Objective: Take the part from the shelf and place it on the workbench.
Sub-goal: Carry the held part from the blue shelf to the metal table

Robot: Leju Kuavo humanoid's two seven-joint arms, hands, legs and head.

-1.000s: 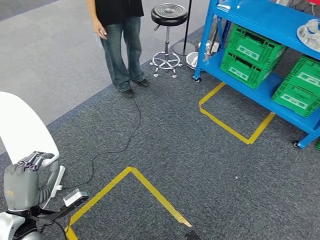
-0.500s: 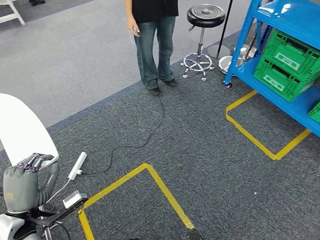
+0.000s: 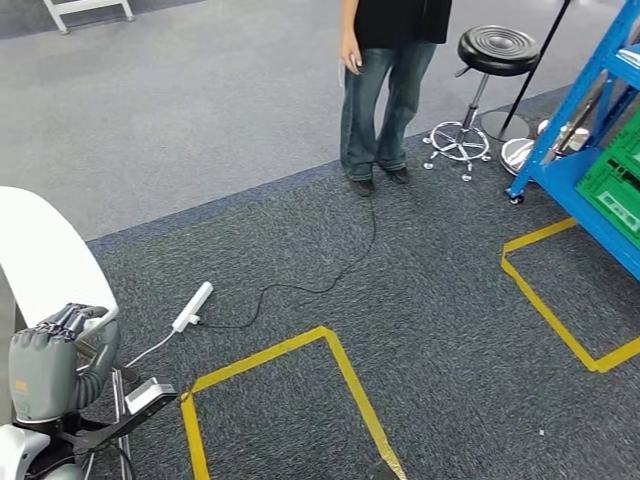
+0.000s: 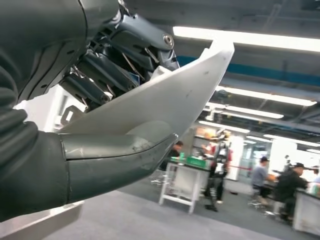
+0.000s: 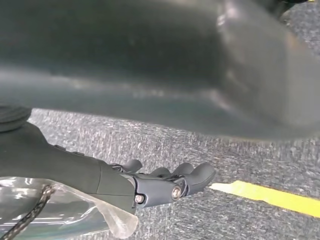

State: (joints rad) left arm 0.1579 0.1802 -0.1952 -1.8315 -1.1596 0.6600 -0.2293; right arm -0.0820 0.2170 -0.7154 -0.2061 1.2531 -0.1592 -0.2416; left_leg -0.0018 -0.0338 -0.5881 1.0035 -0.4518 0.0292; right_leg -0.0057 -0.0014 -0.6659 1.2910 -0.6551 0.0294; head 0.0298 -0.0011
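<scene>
My left hand (image 3: 45, 372) sits at the lower left of the head view and grips a white curved part (image 3: 47, 255) by its lower edge. In the left wrist view the thumb (image 4: 113, 152) lies under the white curved part (image 4: 177, 90) and the dark fingers press on its other side. My right hand (image 5: 151, 182) hangs over the carpet with its fingers stretched out. Something clear and shiny like plastic (image 5: 56, 212) lies against its palm side; whether the hand holds it is unclear. The blue shelf (image 3: 585, 150) with a green crate (image 3: 615, 185) stands at the far right.
A person (image 3: 385, 90) in jeans stands ahead beside a black stool (image 3: 494, 50). A white power strip (image 3: 192, 307) and its black cable lie on the carpet. Yellow tape (image 3: 340, 365) marks squares on the floor. White table legs (image 3: 83, 8) show at the far left.
The camera has turned left: the person, stool, shelf and tape marks have all slid right in the picture. My left hand still holds the white part the same way.
</scene>
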